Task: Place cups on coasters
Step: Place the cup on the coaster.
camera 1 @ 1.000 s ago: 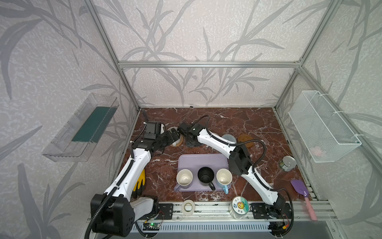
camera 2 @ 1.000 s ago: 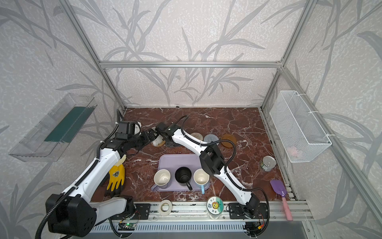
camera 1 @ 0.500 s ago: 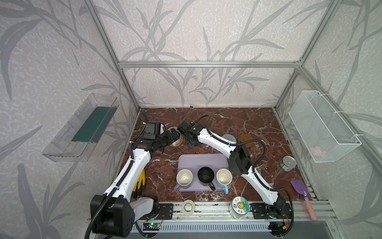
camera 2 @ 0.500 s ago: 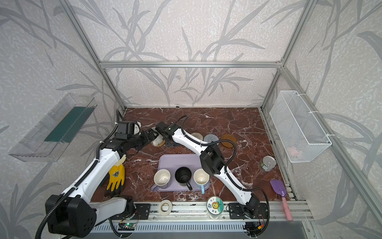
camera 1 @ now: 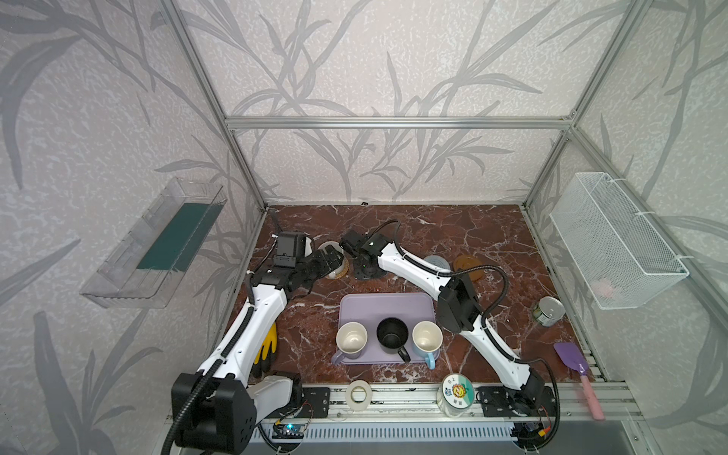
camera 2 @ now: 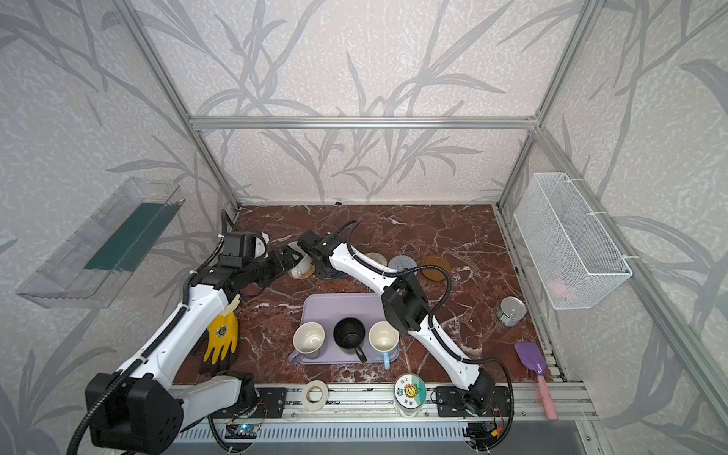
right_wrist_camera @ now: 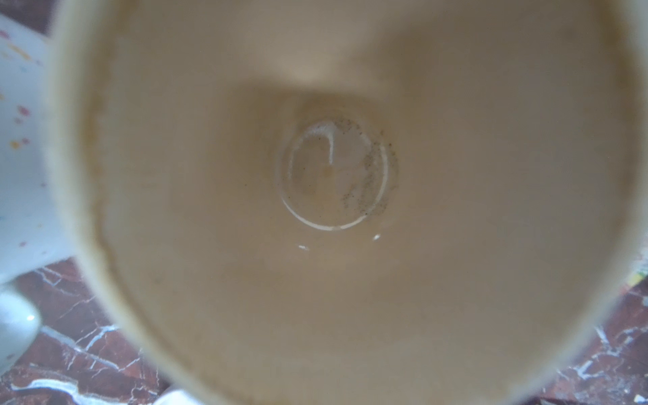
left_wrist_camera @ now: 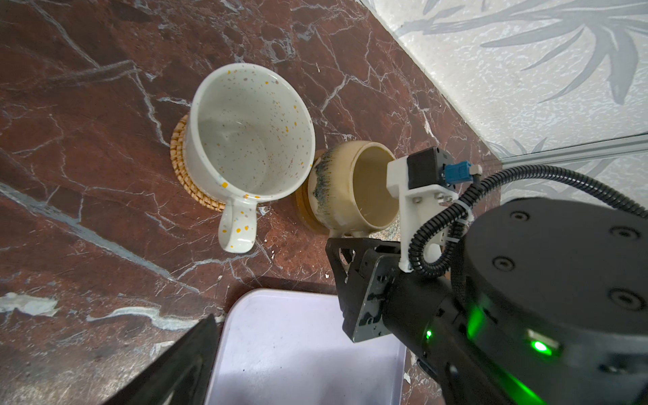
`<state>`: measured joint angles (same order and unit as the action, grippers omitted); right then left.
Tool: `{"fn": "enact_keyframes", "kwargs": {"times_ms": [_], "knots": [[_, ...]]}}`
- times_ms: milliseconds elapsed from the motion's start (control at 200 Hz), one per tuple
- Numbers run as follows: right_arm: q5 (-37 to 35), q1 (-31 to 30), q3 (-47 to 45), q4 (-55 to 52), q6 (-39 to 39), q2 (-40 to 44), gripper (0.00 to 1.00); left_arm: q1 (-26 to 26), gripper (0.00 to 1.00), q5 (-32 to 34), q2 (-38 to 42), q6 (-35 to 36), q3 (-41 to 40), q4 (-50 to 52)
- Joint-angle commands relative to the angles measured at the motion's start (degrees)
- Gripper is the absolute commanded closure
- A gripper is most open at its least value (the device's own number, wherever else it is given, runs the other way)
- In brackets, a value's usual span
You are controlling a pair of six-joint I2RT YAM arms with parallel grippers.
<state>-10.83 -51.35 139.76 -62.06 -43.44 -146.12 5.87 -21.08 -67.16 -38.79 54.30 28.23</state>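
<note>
**Position.** The beige mug [left_wrist_camera: 354, 189] sits on a wooden coaster [left_wrist_camera: 304, 214] left of the middle of the surface [camera 1: 453, 232], toward the back. It is hard beside the white mug [left_wrist_camera: 249, 133], which is on the rattan coaster [left_wrist_camera: 182, 164]. I cannot tell whether the two mugs touch.

**Fingers.** Your right fingers [left_wrist_camera: 345, 247] are down at the beige mug's near wall, hidden by their own mount. I cannot tell whether they grip it or have let go. Your left fingers [left_wrist_camera: 182, 364] are spread wide and hold nothing, close by the white mug.

**Risks.**
- If you lift the right arm before the fingers are clear, the beige mug could drag or tip off its coaster.
- Any sideways drift could knock it into the white mug and shift that one too.
- The two arms are crowded together here, so moving both at once invites a collision.

**Outstanding.** Three mugs remain on the tray [camera 1: 388, 305].
</note>
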Motion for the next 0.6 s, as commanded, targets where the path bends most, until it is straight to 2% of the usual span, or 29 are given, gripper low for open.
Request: {"fn": "enact_keyframes", "kwargs": {"times_ms": [0, 55, 100, 190, 350, 425, 595], "knots": [[1.06, 0.19, 0.05, -0.83, 0.39, 1.96, 0.72, -0.34, 0.04, -0.35, 1.28, -0.25, -0.63, -0.59], [0.82, 0.2, -0.15, -0.95, 0.4, 2.1, 0.71, -0.44, 0.04, -0.36, 1.33, -0.24, -0.62, -0.49], [0.72, 0.2, -0.34, -0.96, 0.42, 2.22, 0.64, -0.44, 0.04, -0.4, 1.41, -0.24, -0.76, -0.54], [0.74, 0.2, -1.18, -0.79, 0.64, 2.73, 0.57, -0.5, 0.04, -0.25, 1.59, -0.41, -0.93, -0.54], [-0.07, 0.2, -3.4, 0.3, 1.06, 4.15, 0.55, -0.46, 0.04, -0.19, 1.77, -0.25, -0.76, -0.21], [-0.08, 0.2, -4.18, 0.75, 1.39, 4.94, 0.51, -0.42, 0.03, -0.11, 1.96, -0.16, -0.69, -0.06], [-0.95, -0.7, -11.1, 7.15, 3.71, 10.05, 0.38, -0.56, 0.01, -0.97, 2.65, 0.33, -0.64, 0.5]]}}
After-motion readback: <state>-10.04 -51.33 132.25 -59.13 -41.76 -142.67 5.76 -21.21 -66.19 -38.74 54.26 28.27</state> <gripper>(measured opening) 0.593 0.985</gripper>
